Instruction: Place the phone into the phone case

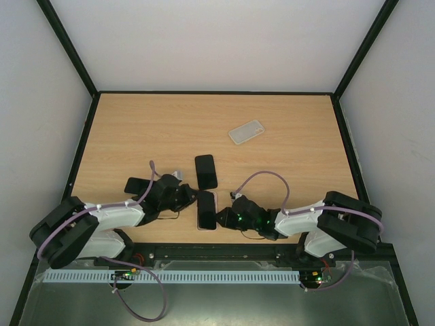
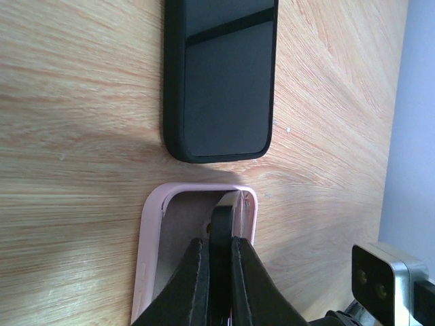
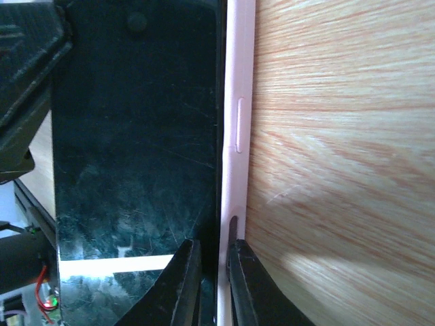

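Left gripper (image 2: 219, 248) was pinched shut on the phone (image 3: 136, 136), which stood tipped up in the pink case (image 2: 151, 231), near the table's (image 1: 136, 129) near edge. Right gripper (image 3: 216, 275) squeezed the case's side wall. A black phone (image 2: 221, 75) lay just beyond.

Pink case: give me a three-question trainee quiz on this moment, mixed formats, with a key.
1. True or false: the clear case sits higher in the top view than the pink case.
2. The left tool pinches: A) the phone; B) the clear case; C) nothing.
3. Fill in: the right tool is shut on the ____ case.
Key: 1 true; 2 A; 3 pink.
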